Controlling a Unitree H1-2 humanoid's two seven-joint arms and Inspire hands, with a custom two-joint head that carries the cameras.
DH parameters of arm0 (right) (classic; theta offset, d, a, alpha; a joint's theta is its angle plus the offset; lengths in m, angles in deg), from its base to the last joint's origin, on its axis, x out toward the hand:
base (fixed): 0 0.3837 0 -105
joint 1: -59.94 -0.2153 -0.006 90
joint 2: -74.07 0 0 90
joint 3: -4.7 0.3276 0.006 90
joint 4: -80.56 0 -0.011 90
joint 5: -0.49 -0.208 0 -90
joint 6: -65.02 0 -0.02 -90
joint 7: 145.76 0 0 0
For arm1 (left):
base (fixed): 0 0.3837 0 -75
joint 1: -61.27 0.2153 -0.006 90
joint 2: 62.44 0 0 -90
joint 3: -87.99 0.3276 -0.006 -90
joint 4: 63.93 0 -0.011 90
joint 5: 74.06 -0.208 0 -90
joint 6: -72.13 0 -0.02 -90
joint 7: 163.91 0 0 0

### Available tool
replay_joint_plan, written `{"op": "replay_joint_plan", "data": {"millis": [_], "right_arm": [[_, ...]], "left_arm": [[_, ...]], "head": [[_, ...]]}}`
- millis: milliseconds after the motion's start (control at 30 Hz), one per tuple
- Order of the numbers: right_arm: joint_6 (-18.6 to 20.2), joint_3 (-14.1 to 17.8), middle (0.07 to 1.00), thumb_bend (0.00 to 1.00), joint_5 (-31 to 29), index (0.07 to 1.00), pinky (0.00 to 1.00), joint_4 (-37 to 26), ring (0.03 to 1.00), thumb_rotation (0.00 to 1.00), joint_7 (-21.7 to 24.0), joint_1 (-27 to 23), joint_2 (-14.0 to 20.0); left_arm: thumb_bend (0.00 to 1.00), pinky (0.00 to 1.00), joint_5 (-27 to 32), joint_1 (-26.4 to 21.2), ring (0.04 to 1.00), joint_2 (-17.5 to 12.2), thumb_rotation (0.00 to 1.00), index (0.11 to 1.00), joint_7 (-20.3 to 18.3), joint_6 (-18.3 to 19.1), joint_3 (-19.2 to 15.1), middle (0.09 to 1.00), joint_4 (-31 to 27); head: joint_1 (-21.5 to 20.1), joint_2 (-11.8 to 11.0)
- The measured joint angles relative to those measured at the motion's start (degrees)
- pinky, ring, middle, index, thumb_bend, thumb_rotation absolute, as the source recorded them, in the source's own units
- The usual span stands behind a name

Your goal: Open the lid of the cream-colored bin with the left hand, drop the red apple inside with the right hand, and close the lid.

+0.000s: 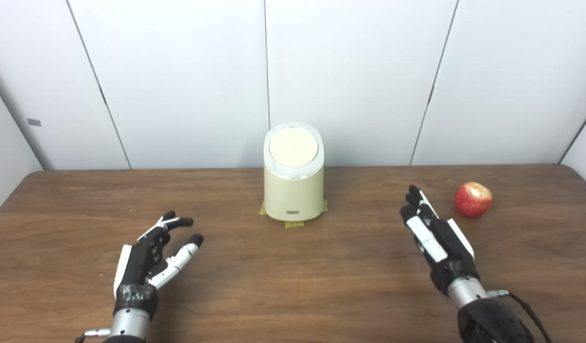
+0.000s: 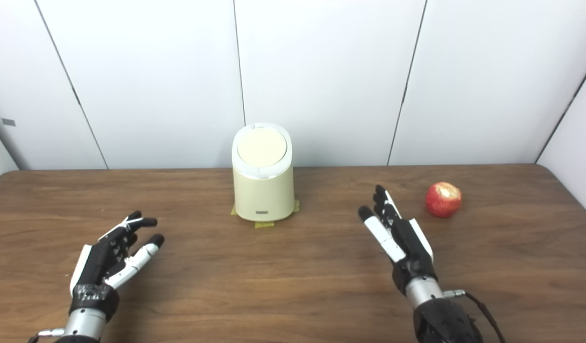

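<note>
A cream-colored bin [image 1: 293, 190] stands at the back middle of the table, its round lid [image 1: 293, 147] down. A red apple [image 1: 472, 199] lies on the table at the right. My left hand [image 1: 152, 257] hovers over the front left of the table, open, fingers slightly curled, holding nothing, well short of the bin. My right hand [image 1: 435, 236] is open with fingers stretched out, its fingertips a short way left of the apple and not touching it.
The bin sits on yellow tape marks [image 1: 293, 223]. The brown wooden table [image 1: 293, 286] ends at white wall panels [image 1: 178, 81] just behind the bin. Its back edge runs close past the apple.
</note>
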Motion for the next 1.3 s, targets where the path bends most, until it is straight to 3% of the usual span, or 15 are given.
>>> {"op": "replay_joint_plan", "data": {"millis": [33,367,600,733,1033,1167,1300], "right_arm": [[0.01,0.01,1.0,0.97,-0.05,1.0,0.97,0.03,1.0,0.74,-0.02,0.0,0.0],[-1.27,-0.06,1.0,0.91,-0.15,1.0,0.98,1.63,1.0,0.79,-0.14,0.02,0.02],[-1.62,0.62,1.0,0.83,-1.07,1.0,0.98,1.58,1.0,0.98,-0.66,0.02,-0.96],[-1.52,0.72,1.0,0.79,-1.64,1.0,0.99,1.54,1.0,1.0,-0.86,0.02,-1.2],[-1.52,0.65,1.0,0.8,-1.89,1.0,1.0,1.38,1.0,0.96,-1.28,0.06,-1.44],[-1.52,0.6,1.0,0.81,-1.88,1.0,1.0,1.24,1.0,0.95,-1.57,0.26,-1.98],[-1.52,0.4,1.0,0.82,-1.67,1.0,0.99,1.24,1.0,0.95,-1.83,0.78,-2.06]], "left_arm": [[0.8,1.0,0.39,0.0,0.997,-0.18,0.68,1.0,-0.31,0.01,0.05,1.0,-0.01],[0.78,1.0,5.76,0.05,1.0,-0.56,0.83,1.0,-2.88,-0.64,-0.03,1.0,0.06],[0.78,1.0,7.15,0.05,1.0,-0.56,0.92,1.0,-2.86,-0.66,-0.41,1.0,0.14],[0.75,1.0,7.14,0.05,1.0,-0.58,0.95,1.0,-2.92,-0.66,-0.37,1.0,0.19],[0.66,1.0,8.3,0.06,1.0,-0.59,0.91,1.0,-2.96,-0.74,-0.81,1.0,0.3],[0.69,1.0,7.98,0.05,1.0,-0.67,0.77,1.0,-2.62,-0.51,-0.61,1.0,0.18],[0.73,1.0,5.38,-0.29,1.0,-0.73,0.65,1.0,-0.86,2.54,-0.48,1.0,-1.8]], "head": [[0.0,0.0],[0.0,-0.09],[0.0,-0.09],[0.0,0.0],[-0.62,-0.35],[-0.62,-0.88],[-0.35,-1.58]]}}
